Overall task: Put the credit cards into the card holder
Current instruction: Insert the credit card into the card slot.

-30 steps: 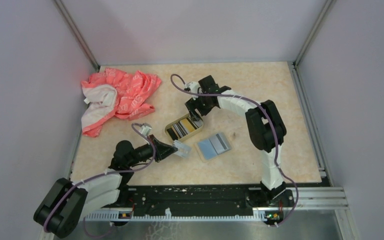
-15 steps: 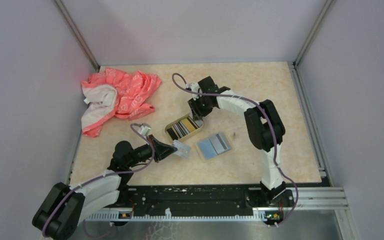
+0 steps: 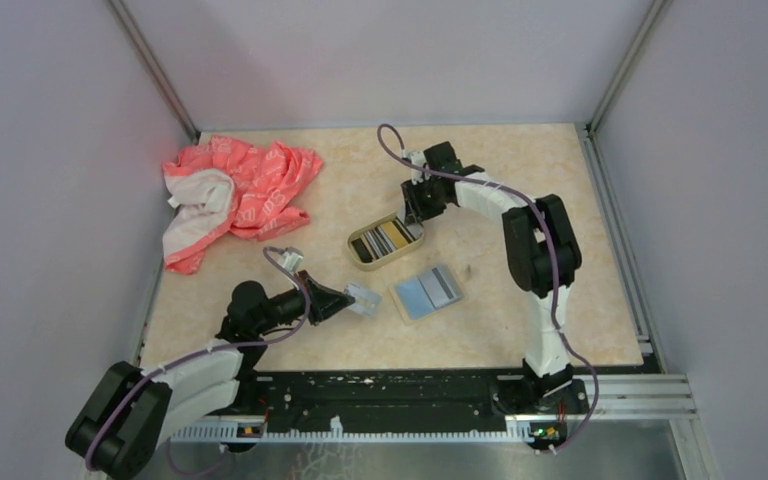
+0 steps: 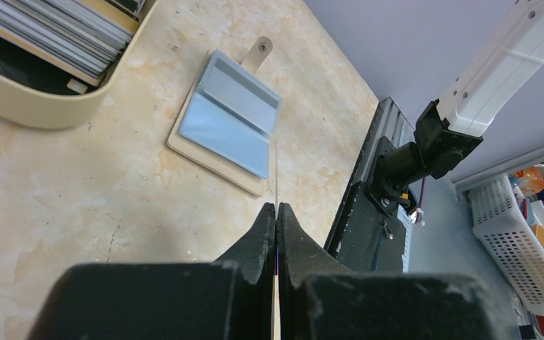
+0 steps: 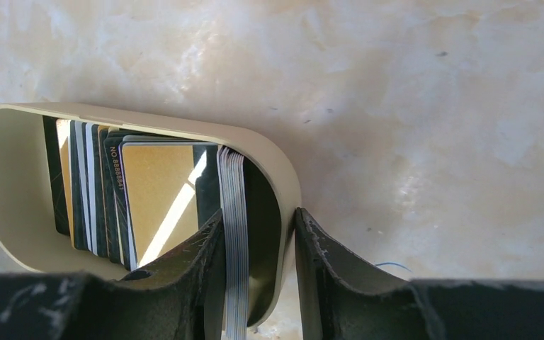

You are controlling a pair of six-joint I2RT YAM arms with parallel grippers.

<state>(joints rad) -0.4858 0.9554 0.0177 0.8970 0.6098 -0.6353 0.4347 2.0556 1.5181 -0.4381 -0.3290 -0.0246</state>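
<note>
**One card held, three on the counter, the rest in the tin**

The left jaws are pressed shut on a single card (image 3: 364, 298), held on edge well above the counter (image 3: 520, 180). The left wrist view shows it as a thin line rising from between the closed fingers (image 4: 294, 230).

Just to the right of that card lies a small pile of three. A tan card (image 4: 216, 159) is at the bottom, with a pale blue card (image 3: 412, 296) and a grey card (image 3: 444, 286) with a dark stripe side by side on top of it.

The one card holder (image 3: 388, 240) sits on the counter just beyond the pile, near the middle. The right jaws are closed down over its far end wall, one finger inside the tin and the other against the outside. The cards in the holder stand on edge. A gold-faced card (image 5: 159, 198) faces the right wrist camera, dark and striped ones are beside it, and a pack of silvery edges (image 5: 235, 212) is nearest the gripped wall. Their number cannot be counted.

One pink cloth (image 3: 235, 195) lies crumpled at the far left of the counter, well apart from the cards.
</note>
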